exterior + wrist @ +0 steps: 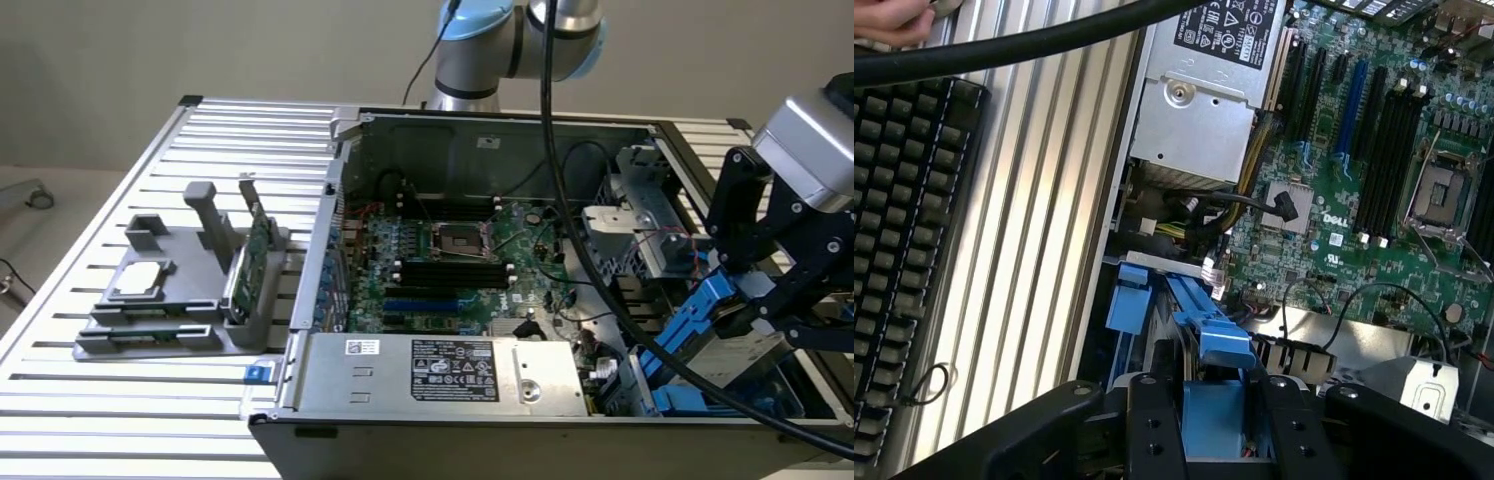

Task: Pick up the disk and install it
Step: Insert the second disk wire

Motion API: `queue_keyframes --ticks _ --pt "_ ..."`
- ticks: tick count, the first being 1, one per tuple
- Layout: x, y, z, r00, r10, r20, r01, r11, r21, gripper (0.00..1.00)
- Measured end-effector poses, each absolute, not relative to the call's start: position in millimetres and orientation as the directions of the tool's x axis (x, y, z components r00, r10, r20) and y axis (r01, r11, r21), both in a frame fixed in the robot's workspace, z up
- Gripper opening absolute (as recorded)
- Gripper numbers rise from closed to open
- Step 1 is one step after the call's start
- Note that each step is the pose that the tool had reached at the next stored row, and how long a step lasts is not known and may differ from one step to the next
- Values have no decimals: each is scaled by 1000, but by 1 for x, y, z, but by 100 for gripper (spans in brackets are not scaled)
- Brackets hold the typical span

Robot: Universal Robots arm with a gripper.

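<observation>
The disk (694,325), a grey drive framed by bright blue rails, hangs tilted over the drive bay at the front corner of the open computer case (340,230), on the exterior view's right. My gripper (750,305) is shut on it from above. In the wrist view, the blue carrier (1219,345) sits clamped between my two black fingers (1154,425), with the gripper (1216,405) just above the bay. Further blue plastic (1126,300) lies lower in the bay beside it.
The motherboard (454,260) and the power supply (441,370) fill the case. A grey fixture (174,300) on the slatted table holds a green card (251,265) and a silver chip (140,280). A black cable (561,200) crosses the case. A keyboard (904,250) and a person's hand (889,20) are nearby.
</observation>
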State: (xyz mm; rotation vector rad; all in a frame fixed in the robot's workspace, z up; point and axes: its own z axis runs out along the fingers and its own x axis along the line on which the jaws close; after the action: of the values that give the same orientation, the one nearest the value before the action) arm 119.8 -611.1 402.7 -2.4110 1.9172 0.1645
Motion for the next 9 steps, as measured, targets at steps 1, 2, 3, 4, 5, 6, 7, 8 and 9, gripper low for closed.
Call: queue_keyframes --ticks 1,2,3,4,5,6,7,8,9 --pt "120 -611 403 222 -968 -119 -974 -226 22 35" --pt "120 -611 403 222 -968 -119 -974 -226 22 35" --pt "120 -611 403 222 -968 -119 -974 -226 22 35" --pt "120 -611 403 222 -968 -119 -974 -226 22 35" --pt "120 -611 403 222 -968 -119 -974 -226 22 35" --pt "120 -611 403 222 -968 -119 -974 -226 22 35" --pt "120 -611 403 222 -968 -119 -974 -226 22 35" --pt "120 -611 403 222 -968 -119 -974 -226 22 35" --pt "120 -611 403 222 -968 -119 -974 -226 22 35"
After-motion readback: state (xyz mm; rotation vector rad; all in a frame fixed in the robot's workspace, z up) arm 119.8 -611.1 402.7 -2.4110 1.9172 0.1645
